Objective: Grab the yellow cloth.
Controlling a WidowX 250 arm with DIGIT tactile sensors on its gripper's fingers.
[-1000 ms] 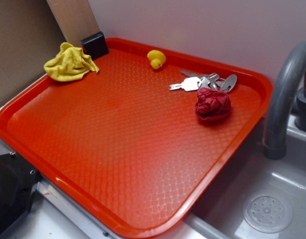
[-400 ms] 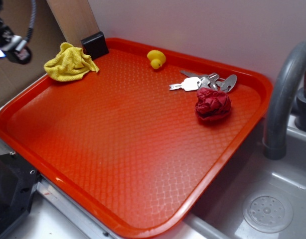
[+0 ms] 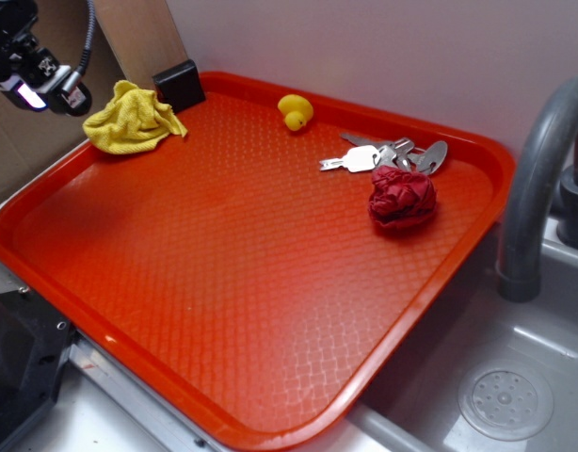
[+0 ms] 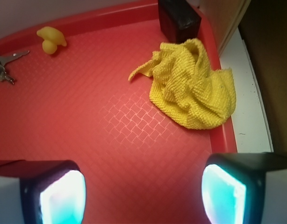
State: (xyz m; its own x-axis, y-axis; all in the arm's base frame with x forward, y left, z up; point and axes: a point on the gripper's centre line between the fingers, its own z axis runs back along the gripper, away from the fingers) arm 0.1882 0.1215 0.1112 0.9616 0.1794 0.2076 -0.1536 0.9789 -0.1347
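Observation:
The yellow cloth (image 3: 131, 118) is a crumpled, nubby rag lying in the far left corner of the red tray (image 3: 242, 282), partly over its rim. In the wrist view the cloth (image 4: 195, 86) lies ahead and to the right of the jaws. My gripper (image 3: 46, 87) hovers at the top left, above and to the left of the cloth, apart from it. In the wrist view the gripper (image 4: 143, 193) is open and empty, with bare tray between its pads.
A black block (image 3: 180, 83) stands at the tray's far corner just behind the cloth. A yellow rubber duck (image 3: 295, 111), keys (image 3: 378, 156) and a dark red fabric ball (image 3: 402, 200) lie toward the right. A grey tap (image 3: 538, 188) and sink (image 3: 505, 400) are on the right.
The gripper was out of view a second ago; it has come in from the upper left and moved right, toward the cloth. Nothing on the tray has moved.

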